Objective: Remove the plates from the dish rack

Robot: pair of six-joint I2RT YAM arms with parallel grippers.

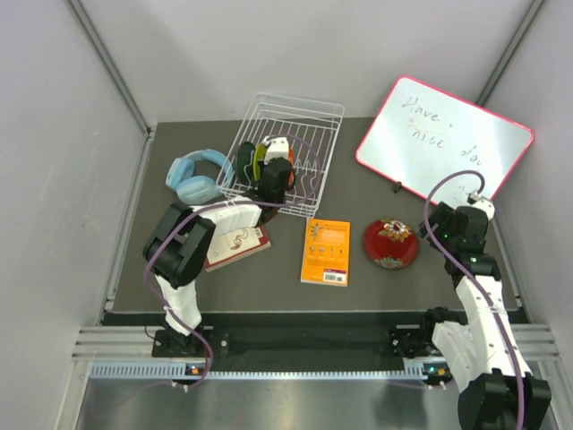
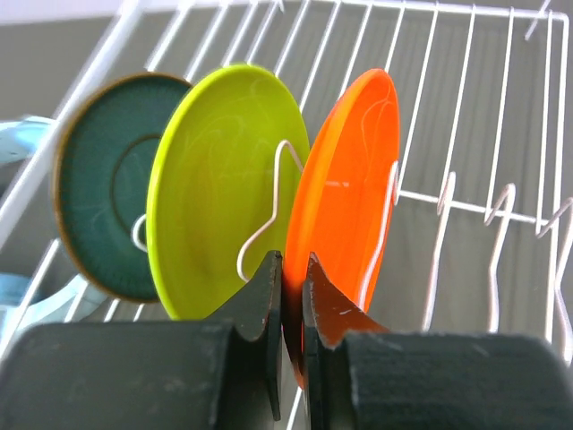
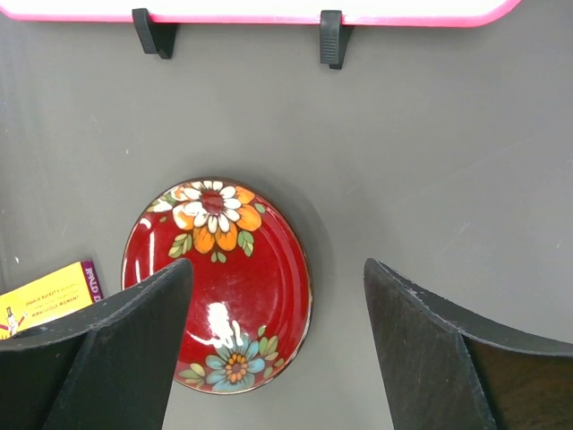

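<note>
The white wire dish rack [image 1: 329, 152] stands at the back of the table. A dark teal plate [image 2: 107, 179], a lime green plate [image 2: 215, 170] and an orange plate [image 2: 354, 179] stand on edge in its slots. My left gripper [image 2: 293, 260] reaches into the rack [image 2: 421, 7] and is shut on the orange plate's lower rim. In the top view that gripper [image 1: 273, 175] covers most of the orange plate. A dark red floral plate [image 3: 233, 269] lies flat on the table [image 1: 390, 243]. Above and to its right, my right gripper [image 3: 277, 264] hangs open and holds nothing.
Blue headphones [image 1: 197, 176] lie left of the rack. An orange book [image 1: 326, 252] lies in the middle, and another book [image 1: 240, 244] lies under the left arm. A pink-framed whiteboard [image 1: 443, 134] stands at the back right, close behind the red plate.
</note>
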